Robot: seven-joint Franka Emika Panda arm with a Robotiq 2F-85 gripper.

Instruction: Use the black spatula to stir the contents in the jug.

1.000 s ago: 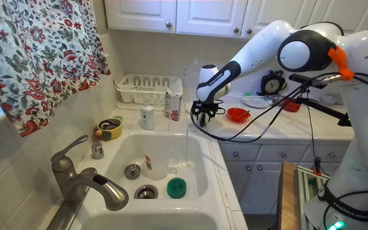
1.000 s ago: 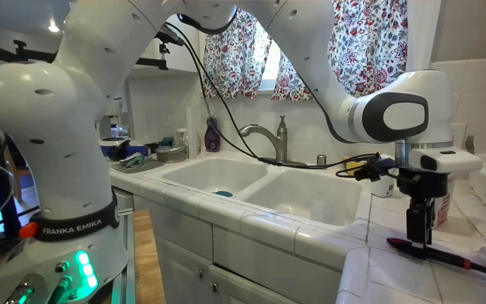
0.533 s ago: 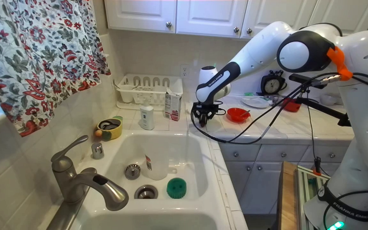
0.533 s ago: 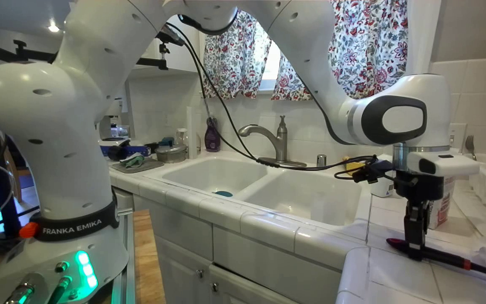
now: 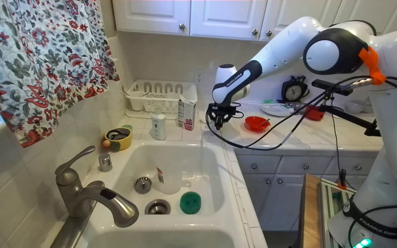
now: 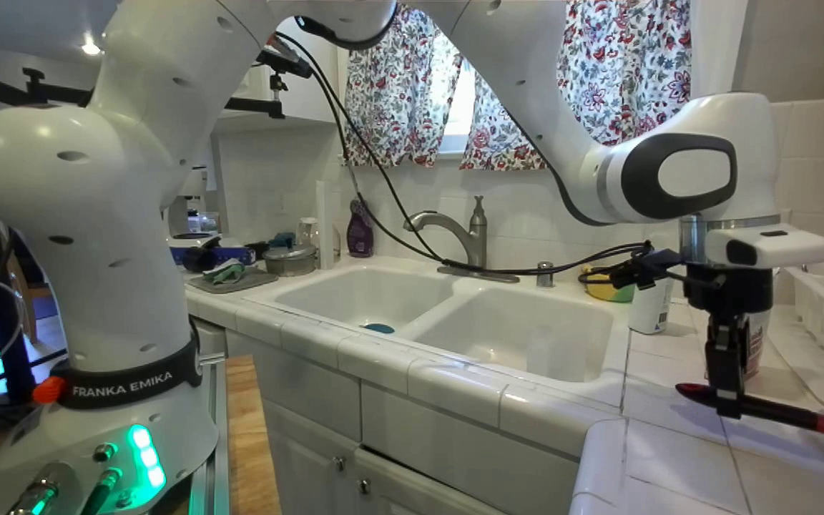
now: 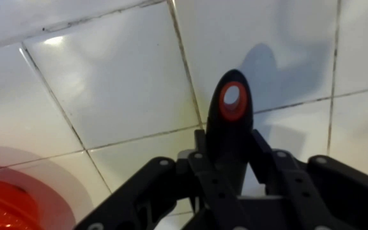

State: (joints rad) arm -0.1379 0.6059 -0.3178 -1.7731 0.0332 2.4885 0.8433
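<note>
My gripper [image 6: 729, 409] is shut on the handle of the black spatula [image 6: 787, 413], a little above the tiled counter. In the wrist view, the fingers of the gripper [image 7: 229, 140] press on both sides of the spatula handle [image 7: 230, 127], whose end has a red-rimmed hole. The handle runs nearly level, and the spatula's head lies beyond the frame edge in an exterior view. The jug [image 5: 171, 179], whitish and see-through with a small handle, stands in the sink [image 5: 212, 193]. What it holds cannot be made out. My gripper is above the counter past the sink's edge.
A red bowl [image 5: 257, 124] with a spoon sits near the gripper. A white bottle [image 5: 158, 125], a carton [image 5: 186, 113] and a dish rack [image 5: 162, 100] stand behind the sink. The faucet [image 5: 109, 199] reaches over the sink; a green round object [image 5: 190, 203] lies near the jug.
The fingers have closed on the spatula handle. Gripper and spatula have risen off the counter together, leaving a shadow apart below.
</note>
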